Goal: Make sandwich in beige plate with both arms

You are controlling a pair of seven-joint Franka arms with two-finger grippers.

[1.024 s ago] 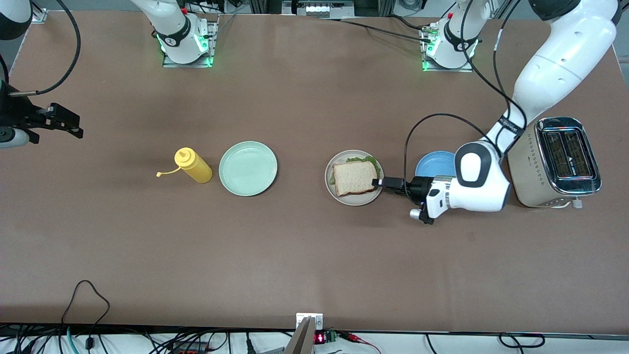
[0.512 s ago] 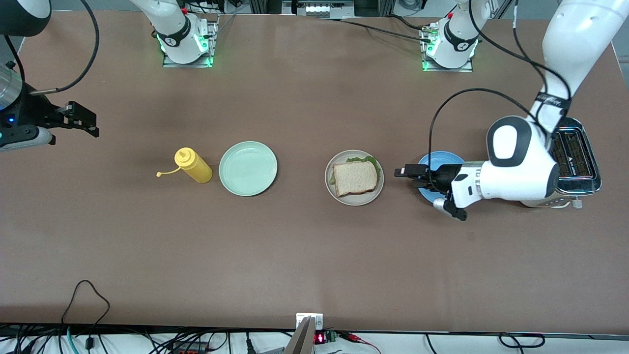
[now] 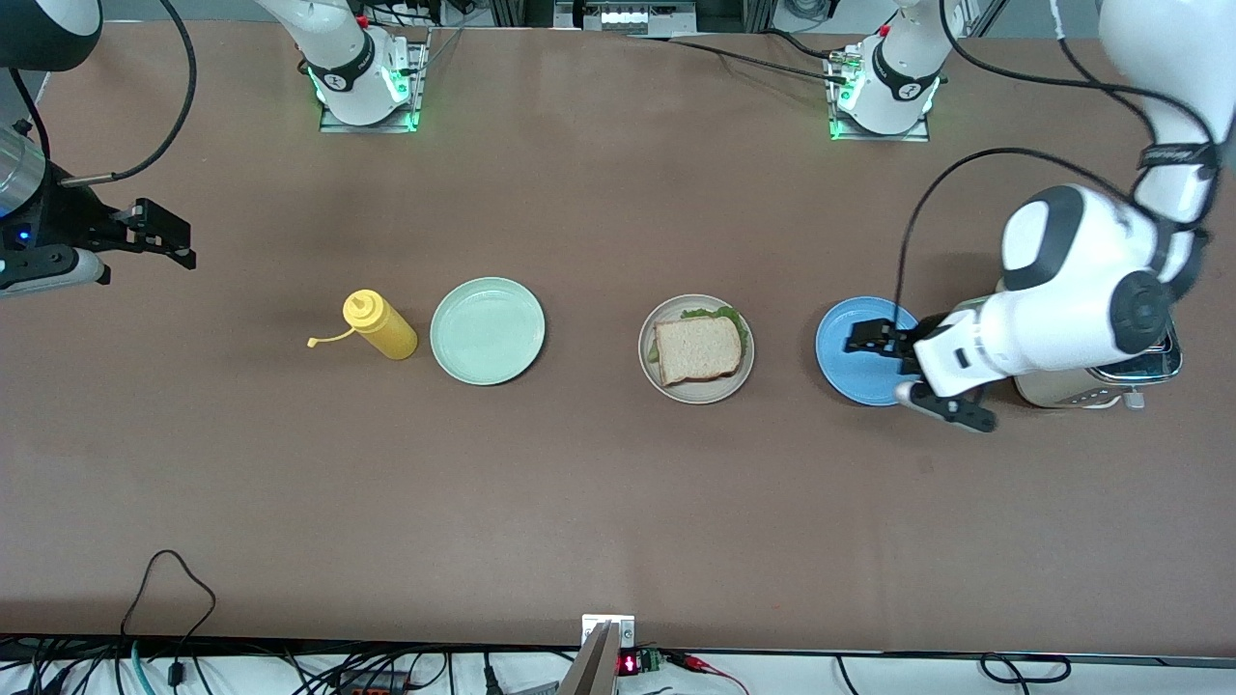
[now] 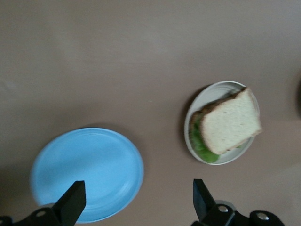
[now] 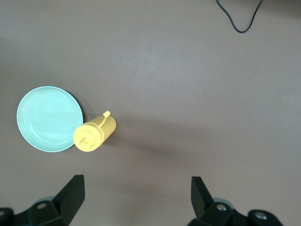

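Altogether 3 plates — beige plate (image 3: pixel 695 386) bears 1 sandwich (image 3: pixel 697 348).

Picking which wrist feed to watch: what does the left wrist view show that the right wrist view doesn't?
Only the left wrist view: the sandwich on the beige plate, bread on top with lettuce at its edge, beside the bare blue plate, and the left hand, open.

Only the right wrist view: the mint-green plate, the yellow bottle beside it, and the right hand, open.

Both: brown table.
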